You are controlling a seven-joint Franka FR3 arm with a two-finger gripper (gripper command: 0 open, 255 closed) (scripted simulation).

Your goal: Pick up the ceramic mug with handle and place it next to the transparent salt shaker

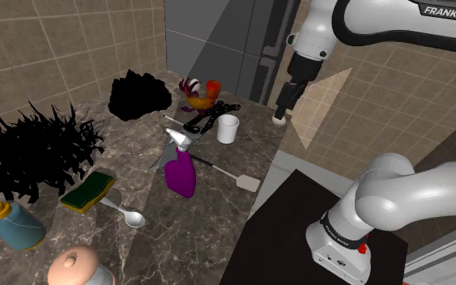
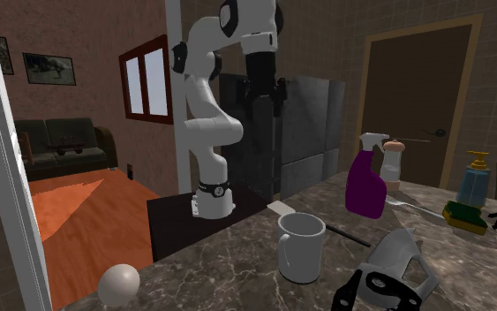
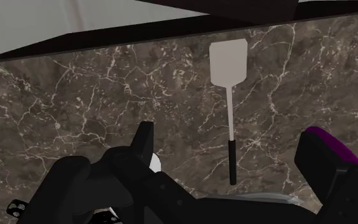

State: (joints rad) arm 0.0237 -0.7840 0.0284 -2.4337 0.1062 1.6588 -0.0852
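The mug (image 1: 228, 128) stands upright on the dark marbled surface (image 1: 185, 235), toward its far end in the shoulder view. It is just beside what looks like black-handled scissors (image 1: 204, 121) and well apart from the salt shaker (image 1: 76, 265), which stands at the near end, past the purple spray bottle (image 1: 181, 174) and a spoon (image 1: 125, 213). The mug is drawn plain white with an open top. I judge it stiff and rather heavy for its size, with a smooth wall that can slip, and it can chip if I set it down hard. I would take it at the rim, one finger inside and one outside, because the handle is too thin a target. The gripper (image 1: 280, 113) hangs above the mug and to the shoulder view's right of it, not touching it. In the wrist view its jaws stand wide apart and hold nothing; the spatula (image 3: 228, 63) lies on the surface below them. I cannot tell on which side the handle is: in the second exterior view a thin edge at the mug's side could be it. A small white patch beside one finger (image 3: 143, 143) may be the mug's rim, but the finger covers most of it. The shoulder view's edge cuts off the shaker's body, and in the second exterior view the spray bottle partly covers it.
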